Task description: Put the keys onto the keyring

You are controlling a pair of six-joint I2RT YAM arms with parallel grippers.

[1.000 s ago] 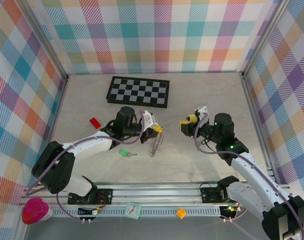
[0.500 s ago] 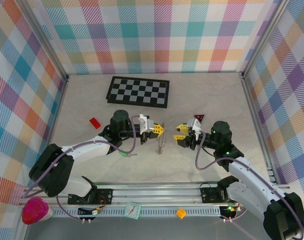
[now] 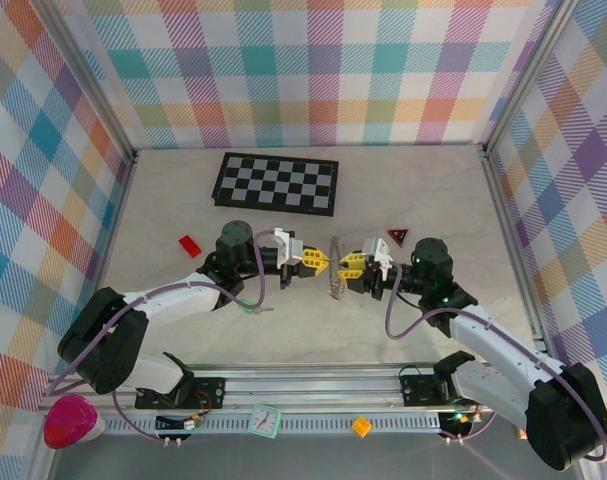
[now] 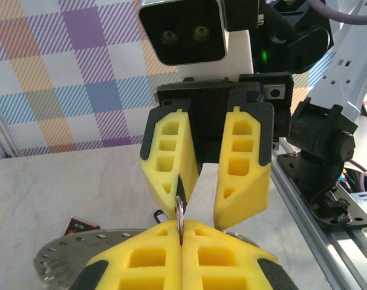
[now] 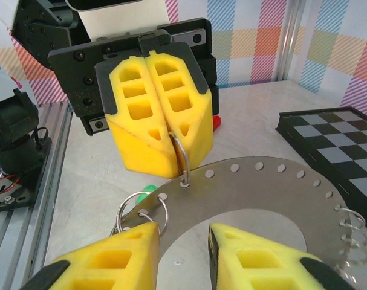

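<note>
Large flat grey metal keyring (image 3: 334,283) held upright at centre: left end effector (image 3: 320,262) clenched on a rim loop, right end effector (image 3: 344,266) released, fingers astride it. Green-headed silver key (image 5: 148,189) lies near, front-left. Black-and-white checkerboard (image 3: 276,183) behind, small red brick (image 3: 189,245) left, red triangle (image 3: 397,237) right. Pale surface (image 3: 433,190) open toward plaid walls (image 3: 313,70).

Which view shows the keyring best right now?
Right wrist: the keyring lies face-on, rim holes and wire loops plain, with the left gripper shut on one loop. Top external shows the keyring edge-on and thin; left wrist catches a slice of its rim.
</note>
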